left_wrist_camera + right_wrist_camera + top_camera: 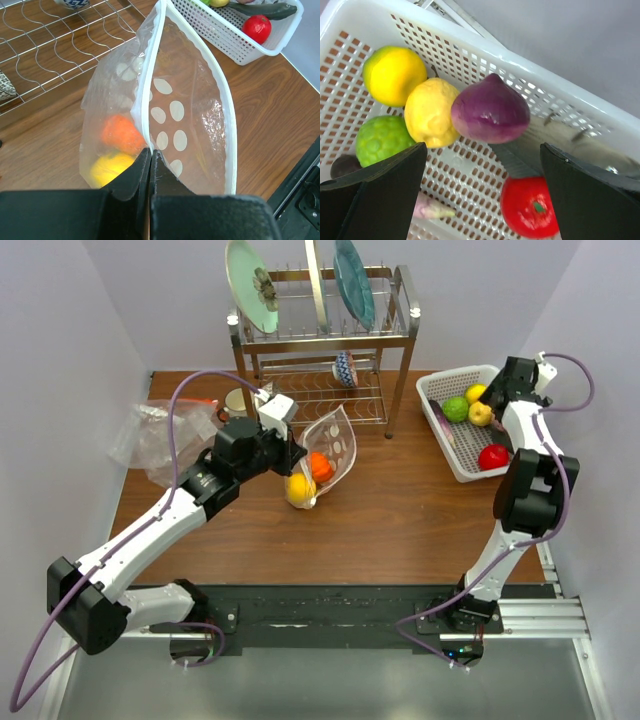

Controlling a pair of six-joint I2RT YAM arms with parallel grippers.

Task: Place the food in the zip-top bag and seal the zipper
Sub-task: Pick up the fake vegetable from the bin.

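Filling step: our left gripper, jaws shut on the zip-top bag rim, holds it open mid-table with orange and yellow food inside; our right gripper, jaws wide and empty over the basket, should next, we judge, close on the purple round.

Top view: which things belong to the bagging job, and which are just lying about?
Job: zip-top bag, pinched by the left gripper; orange food and yellow food inside it; white basket of food, under the open right gripper.
Lying about: dish rack with plates; patterned bowl; plain clear plastic.
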